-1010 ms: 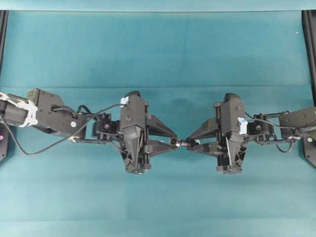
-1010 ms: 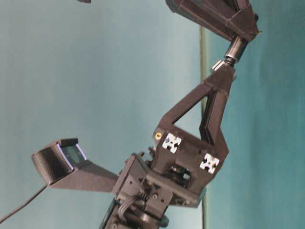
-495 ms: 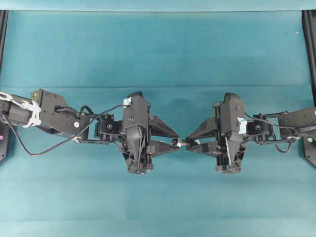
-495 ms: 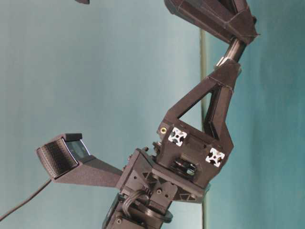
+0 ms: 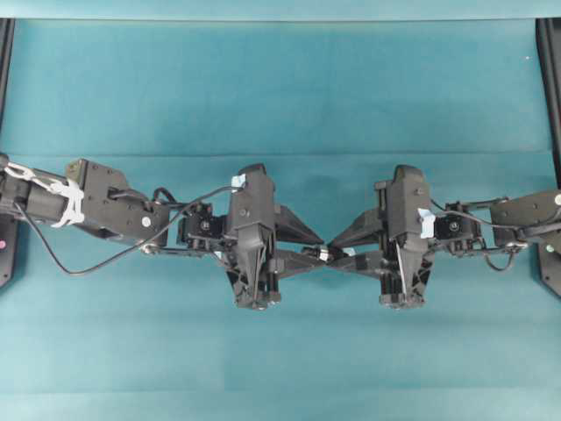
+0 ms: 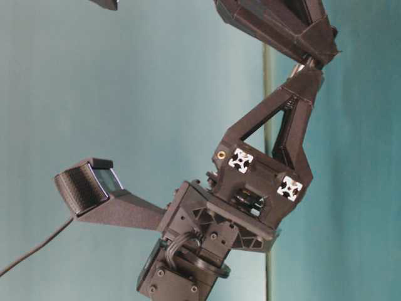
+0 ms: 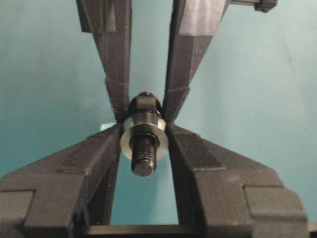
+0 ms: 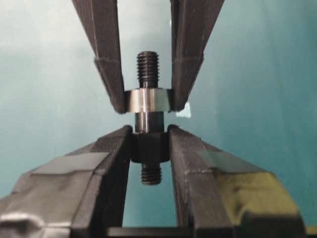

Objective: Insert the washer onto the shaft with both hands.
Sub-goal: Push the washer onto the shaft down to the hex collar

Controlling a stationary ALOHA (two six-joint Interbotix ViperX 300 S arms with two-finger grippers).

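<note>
Left hand (image 7: 143,129): I see it clenched on the washer (image 7: 143,134), one finger on each side of the ring's rim.
Right hand (image 8: 147,144): I see it clamped on the thick dark middle of the shaft (image 8: 148,119), fingers pressed against both flanks.
Washer: it sits threaded over the shaft, with the threaded tip poking through its hole towards my left wrist camera.
Shaft: it runs level between the two hands, one threaded end past the washer, the other behind the right fingers (image 8: 190,163).
Hands together: from overhead the two fingertips meet at mid-frame, left hand (image 5: 317,254) against right hand (image 5: 337,255), both held above the surface (image 5: 280,88).
Side view: the left hand (image 6: 307,78) reaches up to the right hand (image 6: 319,53); the parts between them are too small for me to make out there.
Surface: teal cloth, well below the joined parts.
</note>
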